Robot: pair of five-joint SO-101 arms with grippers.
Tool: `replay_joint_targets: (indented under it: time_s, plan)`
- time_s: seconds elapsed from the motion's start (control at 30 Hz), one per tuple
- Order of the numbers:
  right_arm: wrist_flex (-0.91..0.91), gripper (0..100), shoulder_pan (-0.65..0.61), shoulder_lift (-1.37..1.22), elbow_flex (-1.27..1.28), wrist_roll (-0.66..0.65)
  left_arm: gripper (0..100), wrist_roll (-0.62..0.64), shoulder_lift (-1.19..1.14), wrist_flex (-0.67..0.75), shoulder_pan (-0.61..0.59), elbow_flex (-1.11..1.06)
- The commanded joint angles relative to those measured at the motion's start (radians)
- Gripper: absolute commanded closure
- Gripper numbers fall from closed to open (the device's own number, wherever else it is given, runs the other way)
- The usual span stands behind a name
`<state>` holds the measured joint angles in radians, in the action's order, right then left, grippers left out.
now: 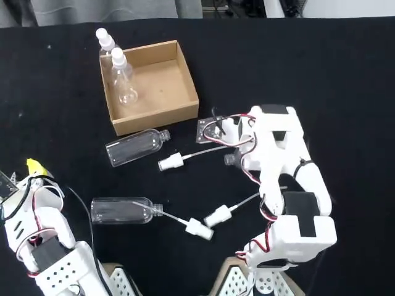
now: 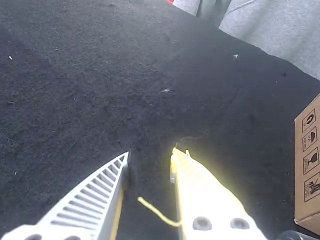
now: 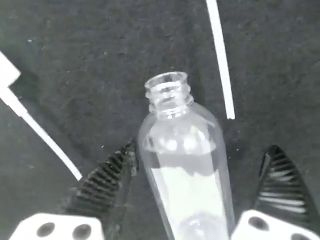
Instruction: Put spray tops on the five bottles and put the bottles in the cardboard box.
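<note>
Bottles are being tracked one by one here. Two capped ones are being stood upright inside the cardboard box [image 1: 166, 92]: the nearer capped bottle [image 1: 125, 80] against the box wall farthest from the right arm [image 1: 284, 160], the farther capped bottle [image 1: 106, 43] in the box's back corner on that same side. An open bottle [image 1: 134, 147] is being left lying just outside the box's front wall, with a loose spray top [image 1: 173, 163] just past its neck. Farther out from the box, a second lying bottle [image 1: 122, 210] is being met at its mouth by the tube of another spray top [image 1: 199, 230], and a third spray top [image 1: 217, 216] is lying just beside that one. Off the box's front corner on the right arm's side, an uncapped bottle [image 3: 185, 170] is being straddled by the right gripper [image 3: 202, 149]: jaws spread wide, a gap showing on each side, nothing clasped. Well apart from the box on its other side, the left gripper [image 2: 150, 160] is being held low over the black table [image 2: 75, 75], fingers parted and empty.
</note>
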<state>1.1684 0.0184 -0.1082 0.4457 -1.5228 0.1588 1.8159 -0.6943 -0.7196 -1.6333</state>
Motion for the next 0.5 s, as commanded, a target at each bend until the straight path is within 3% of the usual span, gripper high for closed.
replay_joint_targets:
  time_s: [0.0, 0.47]
  plan:
    - [-0.020, 65.9, -0.020, 0.056, -0.002, -0.006, 88, 0.003, 0.009, 0.023, 0.021, 0.018]
    - [-0.020, 65.9, -0.017, 0.056, -0.001, 0.051, 88, 0.003, 0.009, 0.023, 0.021, 0.018]
